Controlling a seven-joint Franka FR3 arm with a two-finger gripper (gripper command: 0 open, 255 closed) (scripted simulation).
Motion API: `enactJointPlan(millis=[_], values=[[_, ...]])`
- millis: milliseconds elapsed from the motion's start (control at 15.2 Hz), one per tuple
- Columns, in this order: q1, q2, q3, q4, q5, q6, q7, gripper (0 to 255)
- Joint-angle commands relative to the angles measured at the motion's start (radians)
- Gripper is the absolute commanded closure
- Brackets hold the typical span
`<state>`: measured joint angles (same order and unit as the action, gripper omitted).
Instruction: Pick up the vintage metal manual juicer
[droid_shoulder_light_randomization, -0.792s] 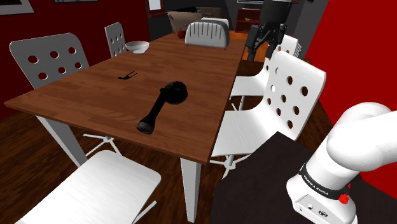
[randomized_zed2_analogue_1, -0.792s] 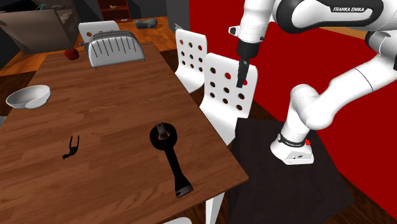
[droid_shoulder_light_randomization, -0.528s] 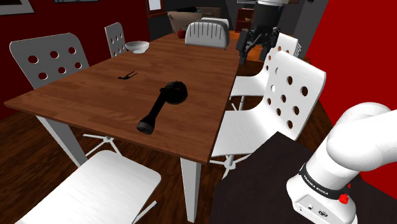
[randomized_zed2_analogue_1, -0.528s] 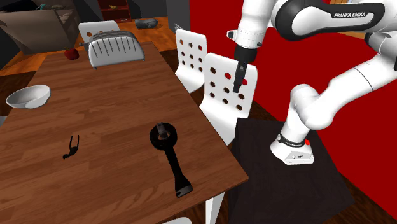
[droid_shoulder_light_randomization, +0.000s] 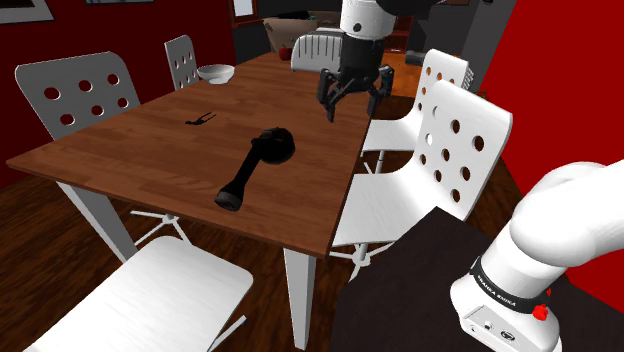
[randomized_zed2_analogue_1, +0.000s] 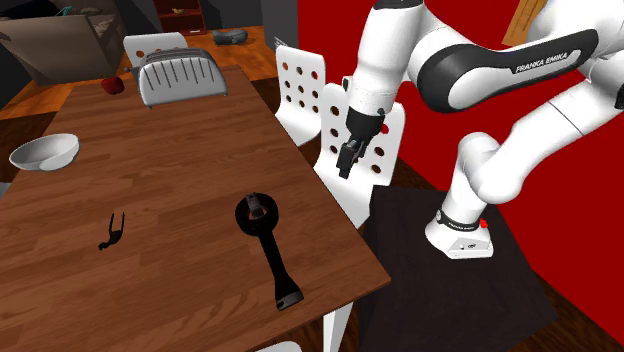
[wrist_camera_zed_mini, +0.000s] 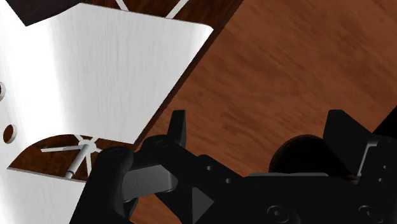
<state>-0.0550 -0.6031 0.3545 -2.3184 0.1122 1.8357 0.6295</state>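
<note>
Juicer (droid_shoulder_light_randomization: 252, 168): one, black, lying on worktop (droid_shoulder_light_randomization: 150, 140) | bowl (droid_shoulder_light_randomization: 216, 73): one, white, far end | jaws: one pair, spread, holding nothing, above worktop edge

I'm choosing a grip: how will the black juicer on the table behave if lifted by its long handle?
Probably stiff: the juicer looks like one rigid piece. Its round head sits at one end of the handle, so it would likely tip head-down. Lying flat on the table, it seems unlikely to roll.
</note>
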Motion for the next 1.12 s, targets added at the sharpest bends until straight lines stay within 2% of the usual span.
enactJointPlan(millis=[0, 330, 462, 660, 858, 1056], values=[[-0.024, 0.062, 0.064, 0.035, -0.01, 0.034, 0.111, 0], [-0.1, 0.252, 0.226, 0.151, -0.096, 0.101, 0.394, 0], [-0.132, 0.344, 0.289, 0.212, -0.158, 0.114, 0.518, 0], [-0.165, 0.505, 0.372, 0.322, -0.287, 0.108, 0.718, 0], [-0.15, 0.688, 0.413, 0.454, -0.444, 0.066, 0.919, 0], [-0.078, 0.867, 0.397, 0.607, -0.585, -0.003, 1.084, 0]])
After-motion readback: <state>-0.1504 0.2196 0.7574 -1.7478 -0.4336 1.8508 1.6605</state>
